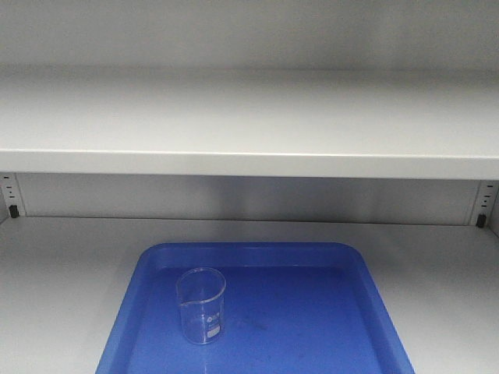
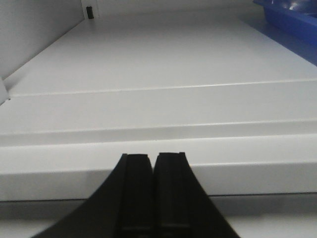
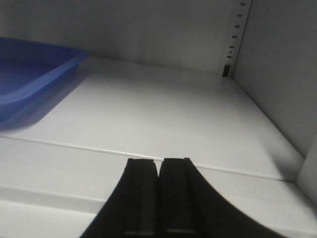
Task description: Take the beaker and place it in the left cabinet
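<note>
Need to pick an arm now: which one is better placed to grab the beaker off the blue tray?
Probably left. The beaker stands in the blue tray's left half. Both the left gripper and the right gripper have jaws shut at the shelf's front edge, but the left is closer.

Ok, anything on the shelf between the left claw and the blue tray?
No. In the left wrist view, the white shelf runs bare from the shut left claw up to the blue tray at upper right. The beaker's base is partly visible there.

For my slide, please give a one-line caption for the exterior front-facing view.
Empty clear beaker standing upright on a blue tray on a white cabinet shelf.
</note>
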Motion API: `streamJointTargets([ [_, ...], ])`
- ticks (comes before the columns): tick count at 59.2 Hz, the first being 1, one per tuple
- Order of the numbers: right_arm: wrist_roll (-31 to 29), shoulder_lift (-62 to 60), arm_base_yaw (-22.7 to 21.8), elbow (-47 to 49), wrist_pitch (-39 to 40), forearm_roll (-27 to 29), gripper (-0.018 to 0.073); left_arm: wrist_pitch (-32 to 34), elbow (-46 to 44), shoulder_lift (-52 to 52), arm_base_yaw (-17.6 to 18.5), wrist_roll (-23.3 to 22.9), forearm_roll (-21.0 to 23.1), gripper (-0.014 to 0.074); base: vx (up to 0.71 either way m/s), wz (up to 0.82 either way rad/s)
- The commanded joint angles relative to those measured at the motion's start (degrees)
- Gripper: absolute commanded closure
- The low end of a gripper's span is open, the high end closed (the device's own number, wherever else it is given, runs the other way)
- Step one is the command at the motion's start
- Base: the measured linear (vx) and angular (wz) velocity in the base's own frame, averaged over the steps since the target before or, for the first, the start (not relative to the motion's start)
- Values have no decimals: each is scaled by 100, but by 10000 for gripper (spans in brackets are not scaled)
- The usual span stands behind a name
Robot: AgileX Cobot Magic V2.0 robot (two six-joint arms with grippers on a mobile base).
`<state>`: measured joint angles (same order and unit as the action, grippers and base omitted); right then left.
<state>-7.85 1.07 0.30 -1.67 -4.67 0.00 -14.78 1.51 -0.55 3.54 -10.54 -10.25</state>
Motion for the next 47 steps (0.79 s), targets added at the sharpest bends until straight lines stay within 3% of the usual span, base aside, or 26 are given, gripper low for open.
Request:
streamJointTargets([
  [1,84,-222,-22,-30,127,-273,568,454,-54,-106,4,-20,26,593,0,0],
  [12,554,-170,-33,-30,86,-199,566,449,-54,-105,4,-20,26,593,0,1],
  [47,540,-170,-33,-30,83,-199,565,448,-54,-98,4,-20,26,593,0,0],
])
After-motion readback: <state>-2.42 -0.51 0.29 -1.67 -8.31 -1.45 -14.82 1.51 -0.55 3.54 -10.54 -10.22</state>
